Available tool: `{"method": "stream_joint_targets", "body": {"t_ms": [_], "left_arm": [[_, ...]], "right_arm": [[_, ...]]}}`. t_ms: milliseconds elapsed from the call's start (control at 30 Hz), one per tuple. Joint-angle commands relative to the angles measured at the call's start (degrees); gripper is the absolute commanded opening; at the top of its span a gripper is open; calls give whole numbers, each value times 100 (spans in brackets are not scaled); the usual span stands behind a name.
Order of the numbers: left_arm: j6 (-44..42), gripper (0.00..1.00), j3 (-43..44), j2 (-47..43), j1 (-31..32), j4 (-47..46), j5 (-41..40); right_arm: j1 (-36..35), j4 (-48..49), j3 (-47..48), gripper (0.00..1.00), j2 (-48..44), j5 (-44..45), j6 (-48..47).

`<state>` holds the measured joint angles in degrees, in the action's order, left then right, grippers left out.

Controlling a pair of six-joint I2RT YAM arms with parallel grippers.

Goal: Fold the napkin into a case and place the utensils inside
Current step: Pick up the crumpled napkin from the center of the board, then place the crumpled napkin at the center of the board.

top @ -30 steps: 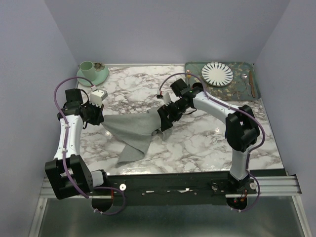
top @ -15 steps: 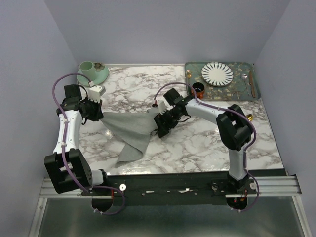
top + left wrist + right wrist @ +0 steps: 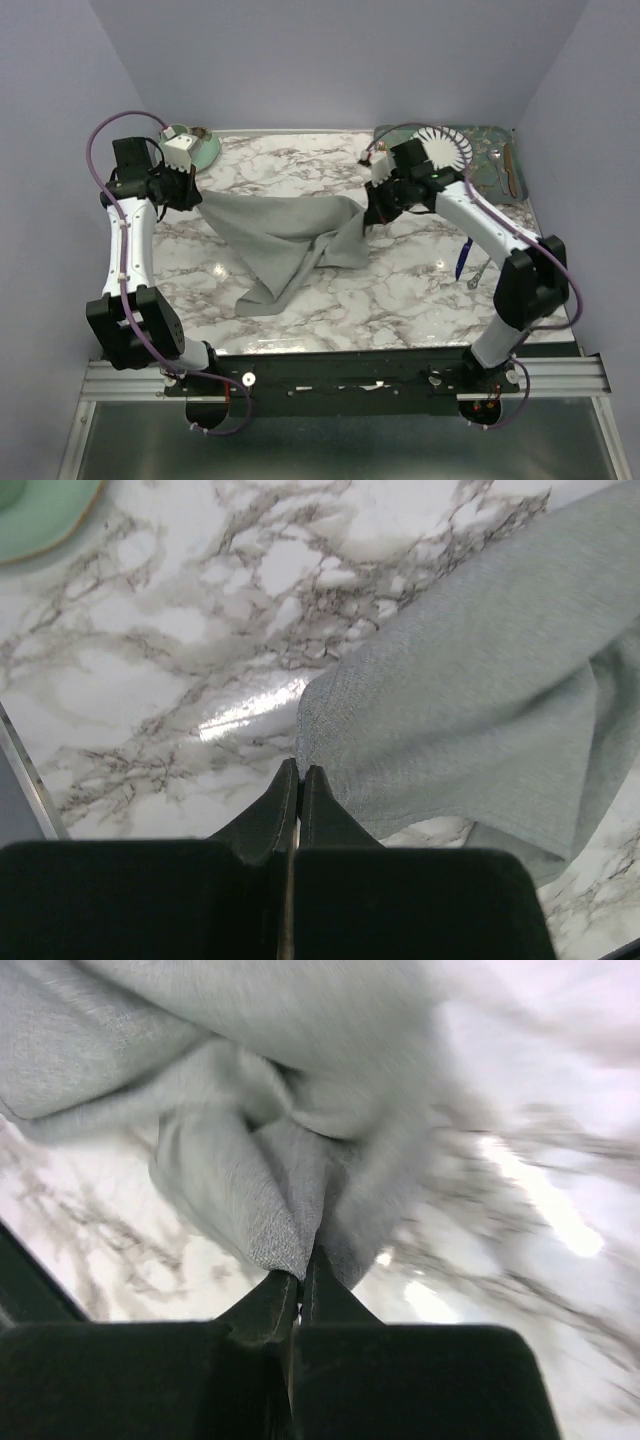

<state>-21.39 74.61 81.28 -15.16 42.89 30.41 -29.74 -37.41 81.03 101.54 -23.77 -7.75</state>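
Over the middle of the marble table (image 3: 300,165), the napkin (image 3: 280,240) is hanging stretched between both grippers, its loose end resting toward the near edge. The left gripper (image 3: 192,190) is pinching 1 corner near the left edge, jaws closed on cloth; the right gripper (image 3: 372,212) is clamping another. 2 utensils (image 3: 468,265) are lying near the right edge.
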Motion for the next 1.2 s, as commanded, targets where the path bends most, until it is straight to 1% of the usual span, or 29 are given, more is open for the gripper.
{"method": "stream_joint_targets", "body": {"t_ms": [0, 67, 100, 167, 200, 233, 267, 300, 333, 367, 400, 433, 467, 500, 533, 600, 667, 767, 800, 833, 900, 967, 1000, 1033, 1167], "left_arm": [[144, 0, 765, 73, -57, 157, 824], [-110, 0, 862, -41, -92, 324, 922], [-251, 0, 819, -242, -127, 464, 949], [-865, 0, 398, -489, -320, 649, 975], [-1119, 0, 223, -733, -373, 868, 949], [-1609, 0, 12, -858, -443, 931, 879], [-1840, 0, -477, -981, -522, 966, 696], [-2156, 0, -735, -1234, -662, 1010, 598], [-2446, 0, -1007, -1376, -716, 1019, 449], [-3102, 0, -1567, -1525, -725, 1010, 178], [-3378, 0, -1868, -1840, -725, 976, 45], [-3616, 0, -2132, -1983, -717, 923, -43], [-4123, 0, -2613, -2106, -725, 931, -105], [-4302, 0, -2809, -2307, -725, 931, -210], [-4469, 0, -2977, -2379, -699, 914, -264], [-4855, 0, -3364, -2511, -682, 896, -369], [-5067, 0, -3662, -2599, -647, 861, -448], [-5305, 0, -3883, -2722, -576, 835, -475], [-5332, 0, -3910, -2774, -541, 835, -475], [-5349, 0, -3936, -2801, -515, 808, -466], [-5332, 0, -3989, -2810, -427, 773, -449], [-5236, 0, -4024, -2767, -357, 721, -457], [-5166, 0, -4033, -2723, -287, 686, -466], [-5104, 0, -4042, -2687, -251, 642, -484], [-4796, 0, -3928, -2573, -102, 580, -449]], "right_arm": [[617, -609, 220, 1, -1151, 171, -804], [618, -925, -120, 1, -1521, 92, -1157], [618, -996, -340, 1, -1897, -30, -1420], [618, -1145, -762, 1, -2251, -110, -1659], [601, -1189, -1295, 1, -2418, -102, -1886], [609, -1355, -1536, 1, -2628, -93, -2054], [609, -1444, -1834, 1, -2735, -75, -2203], [592, -1549, -2324, 1, -2814, -75, -2570], [557, -1724, -2616, 1, -2989, -6, -2765], [513, -1778, -2854, 1, -3078, 65, -2924], [373, -1848, -3056, 3, -3165, 126, -3230], [285, -1971, -3398, 9, -3253, 231, -3355], [197, -2085, -3462, 16, -3306, 259, -3460], [170, -2208, -3454, 46, -3298, 128, -3592], [170, -2444, -3263, 57, -3272, 23, -3611], [161, -2526, -2963, 73, -3158, -127, -3472], [170, -2377, -2499, 73, -3027, -329, -3252], [179, -2227, -1805, 73, -2500, -655, -2760], [179, -2192, -1602, 73, -2133, -734, -2489], [187, -2113, -1452, 72, -1973, -891, -2355], [188, -1964, -996, 71, -1630, -980, -1900], [196, -1753, -652, 71, -1050, -1086, -1652], [188, -1691, -320, 71, -848, -1086, -1355], [196, -1560, -116, 70, -402, -1016, -1196], [196, -1506, 667, 68, 548, -989, -720]]}}
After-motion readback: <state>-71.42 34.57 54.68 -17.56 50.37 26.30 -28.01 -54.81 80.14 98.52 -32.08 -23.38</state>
